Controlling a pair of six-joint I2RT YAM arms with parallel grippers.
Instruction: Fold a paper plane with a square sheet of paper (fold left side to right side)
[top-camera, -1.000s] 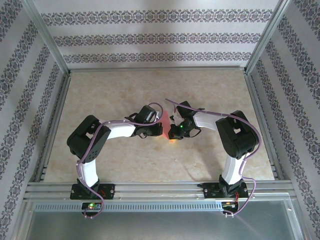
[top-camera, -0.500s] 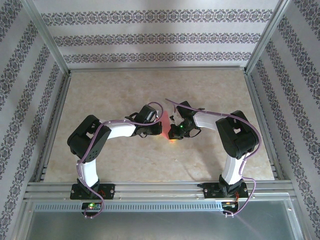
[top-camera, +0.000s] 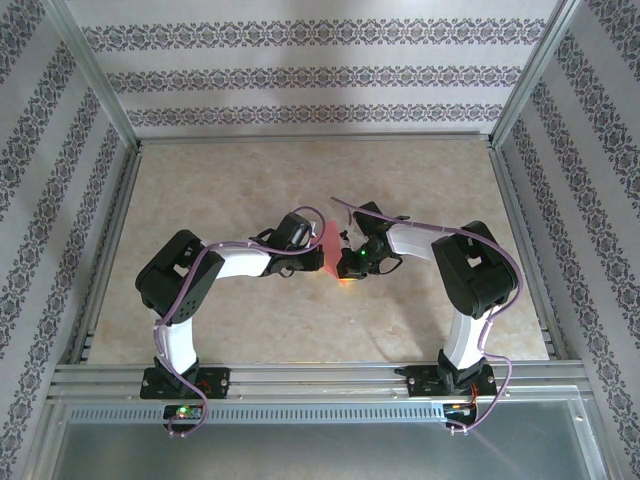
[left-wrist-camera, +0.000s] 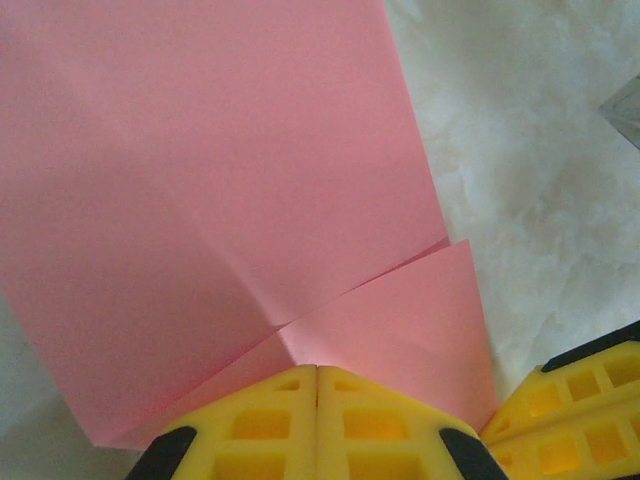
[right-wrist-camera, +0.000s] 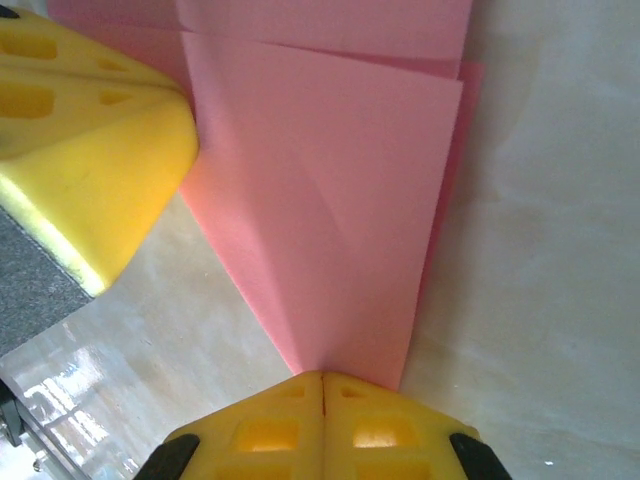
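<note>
The salmon-pink sheet of paper lies flat mid-table between both wrists. It is folded in layers, with diagonal flaps that narrow to a point like a paper plane's nose. My left gripper is shut, its yellow fingertips resting on the paper where the flap edges meet. My right gripper is shut too, its tips down on the pointed end. From above, the left gripper and right gripper sit close together at the paper's near end. Most of the sheet is hidden under the wrists there.
The beige marbled tabletop is bare around the paper. Metal frame rails and patterned walls close it in. The right gripper's yellow fingers show beside the paper in the left wrist view. The left gripper's finger shows in the right wrist view.
The left wrist has edged slightly back to the left, uncovering a little more pink paper. The right arm has stayed still, and both grippers remain shut.
</note>
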